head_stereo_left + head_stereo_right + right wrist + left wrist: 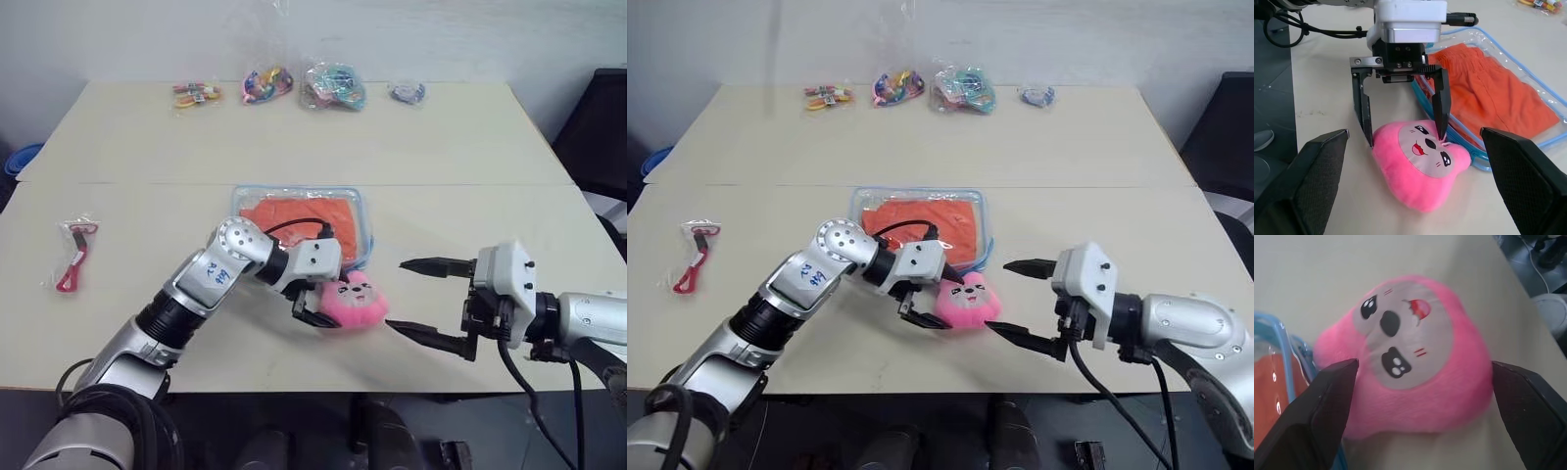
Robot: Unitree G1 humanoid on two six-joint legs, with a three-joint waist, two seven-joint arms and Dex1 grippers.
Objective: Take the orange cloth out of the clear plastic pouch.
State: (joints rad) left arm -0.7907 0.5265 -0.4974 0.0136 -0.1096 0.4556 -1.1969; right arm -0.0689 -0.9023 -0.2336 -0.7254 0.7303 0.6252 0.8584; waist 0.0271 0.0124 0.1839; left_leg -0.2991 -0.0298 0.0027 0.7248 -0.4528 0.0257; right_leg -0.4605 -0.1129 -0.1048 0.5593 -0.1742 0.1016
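The orange cloth [302, 214] is seen from the head views lying flat inside the clear plastic pouch [364, 227], which sits mid-table with its light blue trim and rounded corners. The right wrist view gives more: soft folds and a hem in the fabric, glossy plastic over it.

A pink plush heart [1422, 164] rests just in front of the pouch, fuzzy, with a grey face patch. In the left wrist view the printed face is readable up close, dark eyes and a red mouth.

The left gripper [1403, 132] is spread wide, its fingers straddling the plush, one tip touching the top edge; nothing is gripped. The right gripper [429, 301] is held wide open too, empty, near the plush.

Small bags of colourful bits [332, 85] are lined along the far edge of the table [470, 147].
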